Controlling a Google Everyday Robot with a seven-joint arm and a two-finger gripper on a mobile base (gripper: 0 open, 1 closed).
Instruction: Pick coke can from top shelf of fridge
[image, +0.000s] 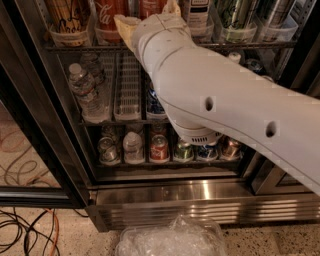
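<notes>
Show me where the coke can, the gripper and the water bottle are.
coke can (106, 17), camera view, red side with white script.
gripper (148, 15), camera view, its middle, up at the top shelf (250, 45).
water bottle (86, 95), camera view, clear body.

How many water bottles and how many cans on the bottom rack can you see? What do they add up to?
Water bottles: 2
Bottom-rack cans: 6
Total: 8
The gripper is up at the top shelf, near the coke can.

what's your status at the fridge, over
Gripper at top shelf, among the cans. Coke can upright in its tray, just beside it. Arm hides the contact.
</notes>
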